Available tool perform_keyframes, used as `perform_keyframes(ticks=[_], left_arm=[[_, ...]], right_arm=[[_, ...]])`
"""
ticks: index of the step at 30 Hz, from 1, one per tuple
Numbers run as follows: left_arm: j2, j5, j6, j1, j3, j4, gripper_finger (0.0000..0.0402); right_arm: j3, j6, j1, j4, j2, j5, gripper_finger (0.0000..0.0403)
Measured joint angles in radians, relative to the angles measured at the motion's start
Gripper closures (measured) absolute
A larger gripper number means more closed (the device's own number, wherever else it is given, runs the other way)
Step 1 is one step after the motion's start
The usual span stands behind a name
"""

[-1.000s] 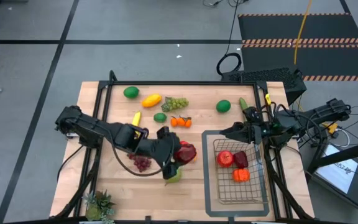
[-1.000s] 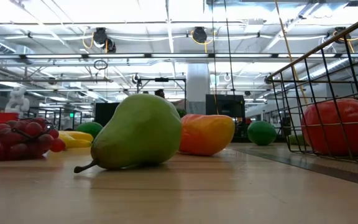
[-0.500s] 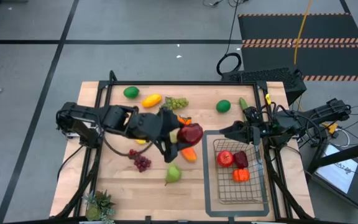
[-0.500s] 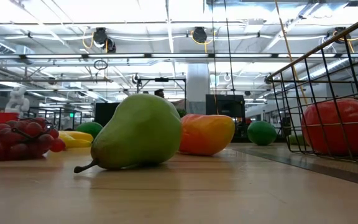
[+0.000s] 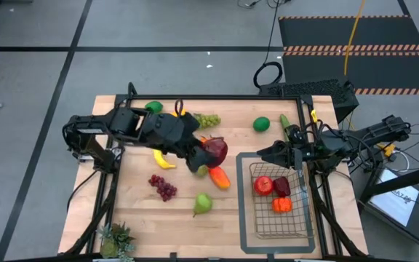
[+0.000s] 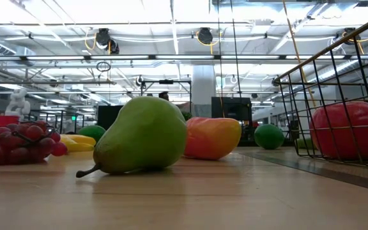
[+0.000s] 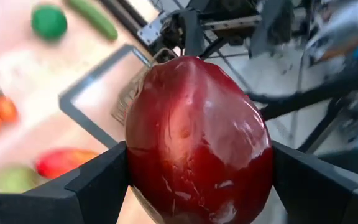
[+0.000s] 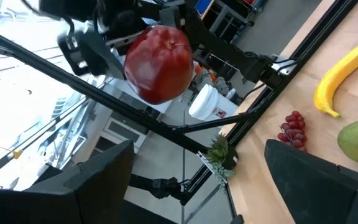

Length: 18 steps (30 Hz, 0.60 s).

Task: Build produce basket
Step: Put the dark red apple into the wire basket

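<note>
The left gripper (image 5: 211,154) clamps a dark red apple (image 7: 197,140) between its jaws; no writing is legible.

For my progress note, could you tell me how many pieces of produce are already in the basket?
3 in the basket: a red fruit at its far left, a darker red piece beside it, an orange piece just nearer. Smaller ones may be hidden.
</note>
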Motion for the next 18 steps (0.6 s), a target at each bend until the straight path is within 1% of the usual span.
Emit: perform_keyframes(ticks=[3,6,12,18], left_arm=[[0.0,0.035,-0.154,0.013,0.0,0.0,0.0055],[0.0,0.06,-0.244,0.018,0.0,0.001,0.0055],[0.0,0.094,-0.318,0.019,0.0,0.002,0.0055],[0.0,0.111,-0.347,0.019,0.0,0.006,0.0055]], right_arm=[[0.0,0.0,0.0,0.001,0.0,0.0,0.0046],[0.0,0.0,0.0,0.0,0.0,0.0,0.0046],[0.0,-0.004,0.0,0.0,0.0,-0.003,0.0046],[0.0,-0.015,0.0,0.001,0.0,-0.008,0.0046]])
